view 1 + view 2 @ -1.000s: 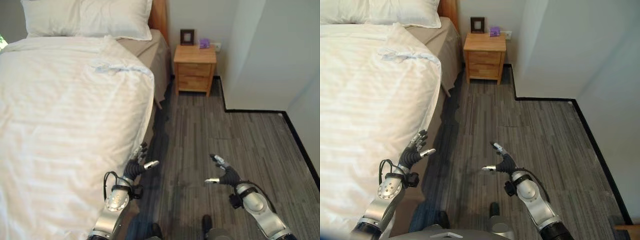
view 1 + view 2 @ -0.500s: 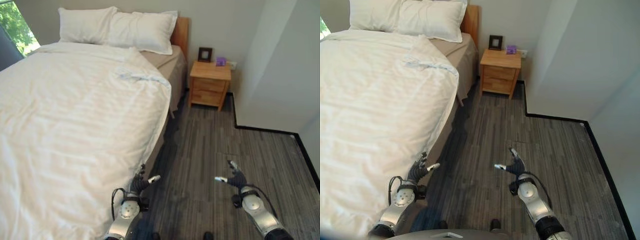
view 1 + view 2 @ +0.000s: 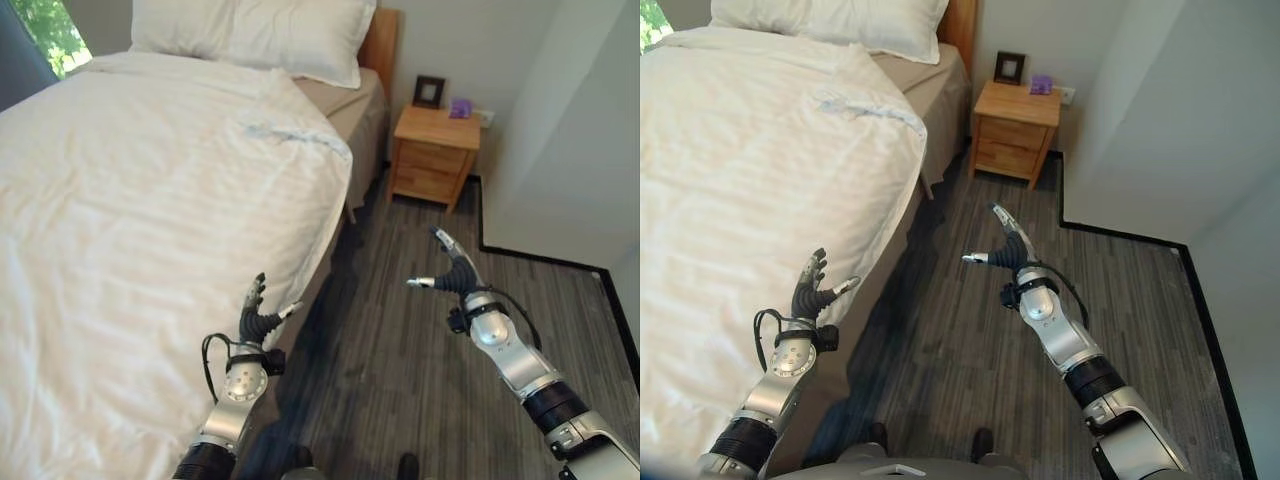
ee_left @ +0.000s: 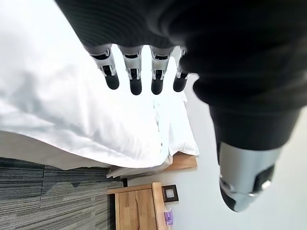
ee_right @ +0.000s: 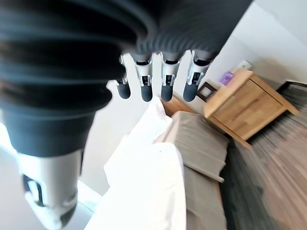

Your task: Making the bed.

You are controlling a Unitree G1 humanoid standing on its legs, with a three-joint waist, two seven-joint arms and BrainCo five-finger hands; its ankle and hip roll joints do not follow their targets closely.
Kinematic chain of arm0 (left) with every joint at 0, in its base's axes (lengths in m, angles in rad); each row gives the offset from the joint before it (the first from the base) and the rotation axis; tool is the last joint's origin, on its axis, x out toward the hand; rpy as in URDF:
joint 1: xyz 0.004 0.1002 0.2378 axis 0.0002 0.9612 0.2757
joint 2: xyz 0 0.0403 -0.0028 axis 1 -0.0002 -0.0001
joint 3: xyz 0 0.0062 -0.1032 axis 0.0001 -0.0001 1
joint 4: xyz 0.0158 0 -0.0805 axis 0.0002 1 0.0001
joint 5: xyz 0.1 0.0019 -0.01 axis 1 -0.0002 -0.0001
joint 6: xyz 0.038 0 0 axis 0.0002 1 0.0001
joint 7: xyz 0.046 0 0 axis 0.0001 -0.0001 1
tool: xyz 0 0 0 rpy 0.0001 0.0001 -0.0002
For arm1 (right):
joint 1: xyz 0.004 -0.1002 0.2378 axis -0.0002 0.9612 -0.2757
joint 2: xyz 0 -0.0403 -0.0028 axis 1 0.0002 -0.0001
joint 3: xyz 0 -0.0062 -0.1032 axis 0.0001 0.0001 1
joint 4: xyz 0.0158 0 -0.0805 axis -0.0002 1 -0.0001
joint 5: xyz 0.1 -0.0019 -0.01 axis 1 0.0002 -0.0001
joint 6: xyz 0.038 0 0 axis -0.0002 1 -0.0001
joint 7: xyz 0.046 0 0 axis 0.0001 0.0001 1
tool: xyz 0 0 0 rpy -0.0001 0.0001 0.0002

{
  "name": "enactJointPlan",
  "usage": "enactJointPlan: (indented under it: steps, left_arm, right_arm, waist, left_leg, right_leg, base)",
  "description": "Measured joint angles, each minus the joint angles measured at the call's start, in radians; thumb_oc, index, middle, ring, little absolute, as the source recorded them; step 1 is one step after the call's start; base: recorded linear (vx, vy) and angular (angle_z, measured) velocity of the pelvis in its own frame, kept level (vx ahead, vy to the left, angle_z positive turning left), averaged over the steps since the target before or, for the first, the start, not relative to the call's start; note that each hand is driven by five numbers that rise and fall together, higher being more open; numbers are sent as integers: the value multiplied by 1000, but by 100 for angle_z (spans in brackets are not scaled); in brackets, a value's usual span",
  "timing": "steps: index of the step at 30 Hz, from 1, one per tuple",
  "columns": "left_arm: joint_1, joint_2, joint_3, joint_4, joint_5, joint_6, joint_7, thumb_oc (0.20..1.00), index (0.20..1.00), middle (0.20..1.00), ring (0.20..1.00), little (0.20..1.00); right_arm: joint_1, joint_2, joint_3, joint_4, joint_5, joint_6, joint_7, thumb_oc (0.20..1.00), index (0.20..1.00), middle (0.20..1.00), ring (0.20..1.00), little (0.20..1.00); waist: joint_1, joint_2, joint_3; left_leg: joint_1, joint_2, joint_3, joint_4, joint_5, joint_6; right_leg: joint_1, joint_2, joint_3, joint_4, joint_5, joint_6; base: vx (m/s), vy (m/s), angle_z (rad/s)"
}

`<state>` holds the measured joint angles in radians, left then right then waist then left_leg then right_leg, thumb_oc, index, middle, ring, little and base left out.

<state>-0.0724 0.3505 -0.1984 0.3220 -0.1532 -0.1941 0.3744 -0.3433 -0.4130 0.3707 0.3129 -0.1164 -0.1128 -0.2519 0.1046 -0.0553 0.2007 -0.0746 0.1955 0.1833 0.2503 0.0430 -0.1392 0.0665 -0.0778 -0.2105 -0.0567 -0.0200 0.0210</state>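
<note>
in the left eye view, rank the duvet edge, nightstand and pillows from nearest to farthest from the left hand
From the left hand:
1. Duvet edge, hanging just beside the hand, on the bed's floor side.
2. Nightstand, across the floor by the wall.
3. Pillows, at the headboard end.

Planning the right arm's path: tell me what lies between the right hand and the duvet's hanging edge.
Bare grey plank floor separates the right hand from the duvet, plainly in the left eye view.

The duvet [image 3: 140, 200] lies on the bed, pillows [image 3: 250, 35] at its head, the nightstand [image 3: 433, 152] beside it to the right.
</note>
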Motion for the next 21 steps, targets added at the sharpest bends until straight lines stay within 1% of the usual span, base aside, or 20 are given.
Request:
enactJointPlan:
  steps: [1,2,3,4,5,6,7,8,9,11,12,13,14,15,16,17,18,19,20,21]
  left_arm:
    - [0,-14,-1,13,-1,0,0,1000,1000,1000,1000,1000]
    - [5,-25,-2,14,-1,0,1,1000,1000,1000,1000,1000]
    - [16,-32,-3,12,-1,-4,1,1000,1000,1000,1000,1000]
    - [16,-39,-7,10,-1,-6,-2,1000,1000,1000,1000,1000]
    - [17,-43,-14,11,-1,-7,-7,1000,1000,1000,1000,1000]
    - [17,-54,-20,17,-1,-7,-9,1000,1000,1000,1000,1000]
    - [16,-62,-24,20,-1,-8,-12,1000,1000,1000,1000,1000]
    - [13,-69,-33,37,-1,-9,-27,1000,1000,1000,1000,1000]
    - [10,-71,-36,46,-2,-9,-32,1000,1000,1000,1000,1000]
    - [16,-71,-35,48,-3,-8,-34,1000,1000,1000,1000,1000]
    - [22,-72,-35,48,-3,-8,-34,1000,1000,1000,1000,1000]
    - [34,-75,-36,49,-4,-8,-35,1000,1000,1000,1000,1000]
    - [40,-81,-33,48,-9,-8,-38,1000,1000,1000,1000,1000]
    - [44,-84,-21,36,-33,-7,-43,1000,1000,1000,1000,1000]
    - [67,-78,-26,14,-41,-13,-47,1000,1000,1000,1000,1000]
    - [74,-59,-27,-4,-43,-13,-48,1000,1000,1000,1000,1000]
    - [85,-10,-46,-41,-42,-22,-54,1000,1000,1000,1000,1000]
    - [97,20,-51,-48,-42,-22,-61,1000,1000,1000,1000,1000]
    - [90,25,-52,-31,-43,-23,-60,1000,1000,1000,1000,1000]
    - [73,24,-57,0,-52,-7,-67,1000,1000,1000,1000,1000]
  right_arm:
    - [14,0,-14,-2,0,-1,-2,1000,1000,1000,1000,1000]
    - [35,-2,-18,-3,0,2,-5,1000,1000,1000,1000,1000]
    - [47,-6,-8,-4,0,5,-5,1000,1000,1000,1000,1000]
    - [50,-12,-10,-9,-1,5,-5,1000,1000,1000,1000,1000]
    - [53,-20,-9,-10,-2,7,-6,1000,1000,1000,1000,1000]
    - [56,-26,-8,-6,-2,11,-5,1000,1000,1000,1000,1000]
    - [53,-29,-6,-2,-2,14,-5,1000,1000,1000,1000,1000]
    - [51,-34,1,18,-2,15,-4,1000,1000,1000,1000,1000]
    - [51,-42,1,24,-2,17,-2,1000,1000,1000,1000,1000]
    - [52,-44,1,25,-2,17,-1,1000,1000,1000,1000,1000]
    - [51,-44,1,25,-2,17,0,1000,1000,1000,1000,1000]
    - [52,-48,13,24,-2,16,0,1000,1000,1000,1000,1000]
    - [51,-58,27,24,-3,16,1,1000,1000,1000,1000,1000]
    - [51,-59,51,36,-3,18,7,1000,1000,1000,1000,1000]
    - [51,-43,58,50,-4,17,18,1000,1000,1000,1000,1000]
    - [50,-29,67,67,-4,18,16,1000,1000,1000,1000,1000]
    - [50,1,74,80,-5,18,20,1000,1000,1000,1000,1000]
    - [43,27,72,81,-5,14,21,1000,1000,1000,1000,1000]
    - [21,37,74,84,-5,15,23,1000,1000,1000,1000,1000]
    - [-21,42,74,75,-5,14,23,1000,1000,1000,1000,1000]
  waist:
    - [7,17,13]
    - [10,16,19]
    - [16,9,20]
    - [12,9,23]
    - [9,12,27]
    - [10,11,28]
    - [14,30,23]
    - [12,37,23]
    - [14,62,20]
    - [38,68,19]
    - [48,71,19]
    - [60,91,14]
    - [71,109,10]
    - [84,101,11]
    - [113,98,13]
    - [117,83,6]
    - [141,24,-6]
    - [151,-33,-26]
    - [149,-48,-23]
    - [114,-23,-5]
  left_leg:
    - [-47,29,13,136,3,-1]
    - [-88,42,16,216,29,2]
    - [-113,31,13,223,28,-3]
    - [-120,4,6,191,21,-5]
    - [-129,-25,1,117,19,-7]
    - [-130,-41,5,38,24,-1]
    - [-126,-51,10,-45,28,4]
    - [-111,-50,26,-197,38,4]
    - [-109,-43,27,-275,45,5]
    - [-113,-46,23,-341,43,-1]
    - [-114,-47,26,-333,37,-10]
    - [-92,-58,14,-334,9,-36]
    - [-79,-63,-20,-335,15,-43]
    - [-94,-81,-46,-286,26,-37]
    - [-88,-72,-16,-267,36,-22]
    - [-88,-73,-12,-249,27,-6]
    - [-80,-105,7,-238,5,42]
    - [-74,-136,46,-228,26,110]
    - [-69,-157,33,-228,16,117]
    - [-35,-165,11,-251,43,166]
  right_leg:
    - [12,5,4,17,-14,-13]
    - [32,2,15,4,-11,-25]
    - [34,-4,28,-3,-15,-32]
    - [22,-21,32,-3,-13,-44]
    - [17,-25,45,-21,-12,-46]
    - [13,-24,46,-42,-12,-46]
    - [7,-21,50,-45,-7,-52]
    - [4,-1,49,-47,-6,-50]
    - [7,16,49,-49,-6,-51]
    - [3,26,69,-49,-8,-48]
    - [3,27,86,-50,-13,-41]
    - [8,28,118,-50,-24,-23]
    - [16,31,131,-44,-33,-10]
    - [12,18,173,-26,-46,7]
    - [-21,16,149,133,-104,39]
    - [-52,10,157,275,-156,40]
    - [-93,-17,164,515,-248,68]
    - [-64,-44,165,540,-263,89]
    - [-76,-59,169,581,-268,129]
    - [-114,-70,170,697,-212,212]
  base:
    - [286,-107,-14]
    - [160,-34,-16]
    - [268,-31,-15]
    - [210,24,-18]
    - [487,65,-18]
    - [387,59,-15]
    - [599,54,-5]
    - [479,3,4]
    - [472,5,4]
    - [242,-8,-28]
    - [749,34,-68]
    - [597,36,-71]
    - [949,26,-80]
    - [563,-13,-77]
    - [555,-9,-59]
    - [360,19,-36]
    - [417,97,-2]
    - [605,135,-5]
    - [627,161,15]
    - [485,120,36]
